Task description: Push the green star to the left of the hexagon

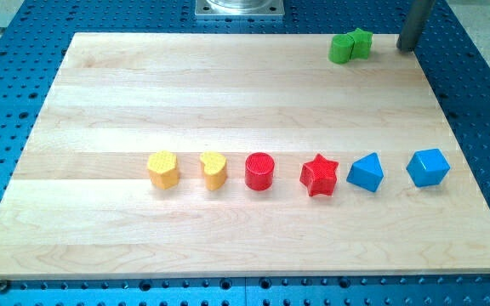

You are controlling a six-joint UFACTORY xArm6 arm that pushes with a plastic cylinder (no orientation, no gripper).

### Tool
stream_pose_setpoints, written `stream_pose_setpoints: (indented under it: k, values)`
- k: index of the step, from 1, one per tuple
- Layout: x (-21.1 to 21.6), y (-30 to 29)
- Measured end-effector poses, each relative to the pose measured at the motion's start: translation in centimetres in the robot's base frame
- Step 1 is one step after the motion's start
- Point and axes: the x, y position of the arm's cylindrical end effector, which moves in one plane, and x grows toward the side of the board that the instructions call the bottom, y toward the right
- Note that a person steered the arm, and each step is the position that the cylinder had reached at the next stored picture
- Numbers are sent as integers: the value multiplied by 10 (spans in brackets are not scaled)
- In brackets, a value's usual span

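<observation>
A pale wooden board (pixel 228 110) lies on a blue perforated table (pixel 7 127). My tip (pixel 407 48), a plain dark rod end with nothing clamped, stands at the board's top-right edge, near the green star (pixel 361 42) at its 3 o'clock, apart from it. The star touches a second green block (pixel 341 48), shape unclear, at its 8 o'clock. Well below runs a row, from the view's left: yellow hexagon (pixel 163 168), yellow heart-like block (pixel 214 170), red cylinder (pixel 260 171), red star (pixel 319 175), blue triangular block (pixel 366 172), blue cube-like block (pixel 427 167).
</observation>
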Motion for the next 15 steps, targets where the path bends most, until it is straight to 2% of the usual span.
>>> stream_pose_setpoints:
  k: [1, 2, 3, 4, 5, 6, 7, 9, 12, 13, 14, 15]
  values:
    - [-15, -14]
    - [5, -151]
    - [65, -298]
    - [34, -272]
    - [14, -173]
    - [12, -92]
    - [18, -98]
    - [65, -140]
    - [84, -304]
    - [140, -375]
    - [145, -364]
    - [164, -378]
